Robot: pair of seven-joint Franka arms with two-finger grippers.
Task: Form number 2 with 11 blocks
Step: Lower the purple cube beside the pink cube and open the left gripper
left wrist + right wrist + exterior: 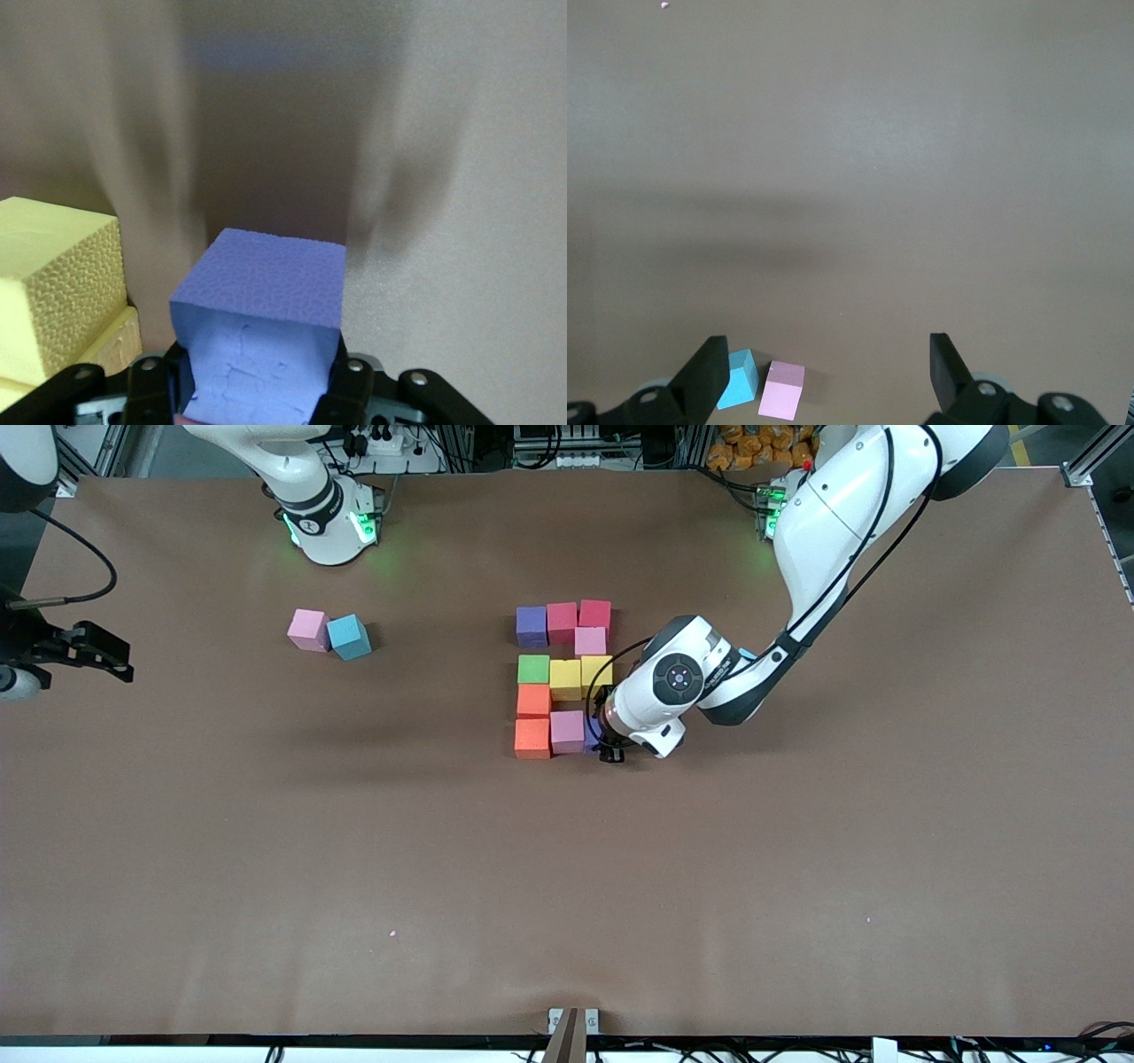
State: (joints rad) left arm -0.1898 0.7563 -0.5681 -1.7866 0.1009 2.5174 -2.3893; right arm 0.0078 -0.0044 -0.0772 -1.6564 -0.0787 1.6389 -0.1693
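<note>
Beside the pink cube (pixel 567 731), left tool (pixel 257 390) clamping pitted foam purple cube (pixel 261 319) (square-edged), right tool (pixel 824 376) agape.

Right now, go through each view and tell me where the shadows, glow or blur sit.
Front view: even light, a soft shadow under the left arm, green glow on the table by both bases. Left wrist view: the purple block in the left claw is sharp, long smeared shadows above it. Right wrist view: a faint shadow band crosses the bare table; the open right claw is crisp.

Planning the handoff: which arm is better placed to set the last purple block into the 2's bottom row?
Left. Its gripper is shut on the purple block right beside the pink block in that row. The right gripper waits open at the table's edge.
</note>
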